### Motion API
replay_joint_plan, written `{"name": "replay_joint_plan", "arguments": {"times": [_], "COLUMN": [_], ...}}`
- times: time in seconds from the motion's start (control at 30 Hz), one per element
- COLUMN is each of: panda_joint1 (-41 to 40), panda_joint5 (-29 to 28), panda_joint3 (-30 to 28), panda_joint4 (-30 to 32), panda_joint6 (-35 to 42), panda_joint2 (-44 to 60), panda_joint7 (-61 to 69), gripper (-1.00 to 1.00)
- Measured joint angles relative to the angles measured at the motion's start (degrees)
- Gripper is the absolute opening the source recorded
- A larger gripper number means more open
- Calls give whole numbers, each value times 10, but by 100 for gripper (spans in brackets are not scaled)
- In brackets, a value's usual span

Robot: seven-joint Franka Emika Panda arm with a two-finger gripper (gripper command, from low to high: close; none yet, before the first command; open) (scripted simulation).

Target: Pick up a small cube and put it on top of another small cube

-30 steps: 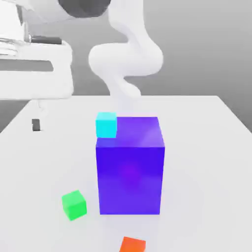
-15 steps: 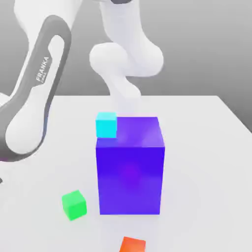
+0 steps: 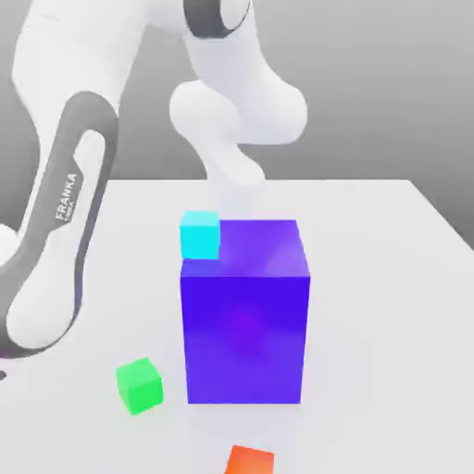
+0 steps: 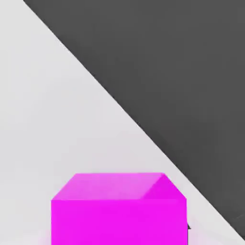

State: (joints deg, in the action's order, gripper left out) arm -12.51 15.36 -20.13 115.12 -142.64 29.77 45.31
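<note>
A white table (image 3: 389, 278) with a flat, smooth top fills the lower part of the exterior view. Its far edge runs straight across, and its side edge on the exterior view's right goes obliquely toward the near side. Behind the table there is a plain grey backdrop (image 3: 389, 83), darker near the table edge and lighter higher up. The light is soft and even, with only faint shadows on the top. In the hand view, the white table surface (image 4: 52, 110) ends at a straight edge, and beyond it lies a dark grey floor (image 4: 182, 62).
</note>
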Motion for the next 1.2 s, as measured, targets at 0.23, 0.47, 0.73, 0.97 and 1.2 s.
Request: {"name": "replay_joint_plan", "arguments": {"times": [0.23, 0.47, 0.73, 0.97, 1.2], "panda_joint1": [59, 75, 59, 39, 23], "panda_joint5": [-116, -219, -287, -314, -324], "panda_joint3": [-49, -58, -47, -51, -66], "panda_joint4": [38, 76, 124, 173, 226], "panda_joint6": [74, 146, 209, 232, 220], "panda_joint2": [-146, -285, -415, -490, -523], "panda_joint7": [-66, -122, -148, -143, -125], "gripper": [-100, -100, -100, -100, -100]}}
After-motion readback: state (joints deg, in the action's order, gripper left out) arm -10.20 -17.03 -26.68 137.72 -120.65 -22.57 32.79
